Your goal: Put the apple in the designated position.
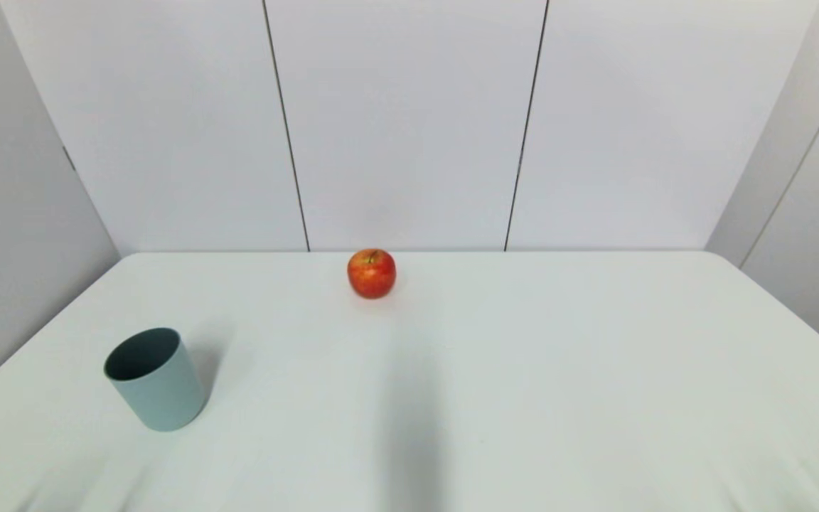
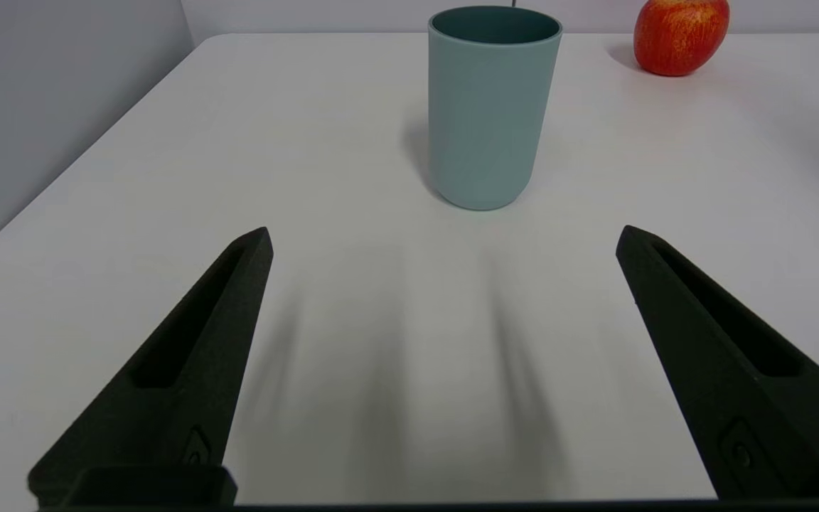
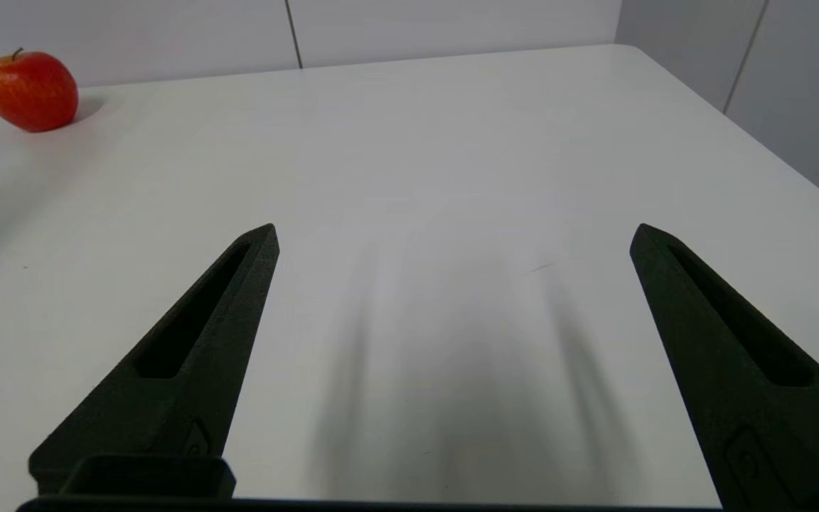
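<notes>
The small red apple (image 1: 372, 273) with orange-yellow flecks and a short stem sits on the white table near its far edge, a little left of centre. It also shows far off as the apple (image 2: 680, 34) in the left wrist view and the apple (image 3: 28, 90) in the right wrist view. Neither arm appears in the head view. My left gripper (image 2: 443, 238) is open above the near left of the table, empty, facing the cup. My right gripper (image 3: 454, 236) is open and empty over bare table on the near right, far from the apple.
A grey-teal cup (image 1: 155, 378) stands upright at the near left of the table (image 1: 559, 370), also seen as the cup (image 2: 493, 105) ahead of the left fingers. White wall panels close in the back and both sides.
</notes>
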{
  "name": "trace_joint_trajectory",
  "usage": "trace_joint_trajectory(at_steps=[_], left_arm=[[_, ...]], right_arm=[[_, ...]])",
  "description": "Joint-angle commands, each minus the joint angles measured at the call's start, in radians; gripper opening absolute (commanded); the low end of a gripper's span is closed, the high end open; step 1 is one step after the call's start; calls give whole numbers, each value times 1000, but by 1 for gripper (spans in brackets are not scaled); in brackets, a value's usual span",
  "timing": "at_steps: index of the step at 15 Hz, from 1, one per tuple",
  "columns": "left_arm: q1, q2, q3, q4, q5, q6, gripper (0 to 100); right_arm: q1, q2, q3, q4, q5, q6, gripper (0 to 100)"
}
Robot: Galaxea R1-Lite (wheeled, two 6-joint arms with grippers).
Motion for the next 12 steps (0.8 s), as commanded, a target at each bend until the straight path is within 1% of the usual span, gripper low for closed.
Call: trace_joint_trajectory(at_steps=[1, 6, 7, 8, 10, 11, 12], left_arm=[[0, 0, 0, -1, 0, 0, 100], [0, 9, -4, -2, 6, -21, 100], [0, 93, -54, -18, 2, -20, 100], [-1, 221, -135, -53, -5, 19, 100], [-18, 511, -324, -142, -35, 145, 100], [-23, 644, -409, -191, -80, 207, 100], [-35, 765, -501, -219, -144, 266, 100]], right_arm=[[0, 0, 12, -1, 0, 0, 100], [0, 0, 12, -1, 0, 0, 100], [-1, 0, 12, -1, 0, 0, 100], [0, 0, 12, -1, 0, 0, 100], [-1, 0, 12, -1, 0, 0, 100], [0, 0, 12, -1, 0, 0, 100], [0, 0, 12, -1, 1, 0, 100]])
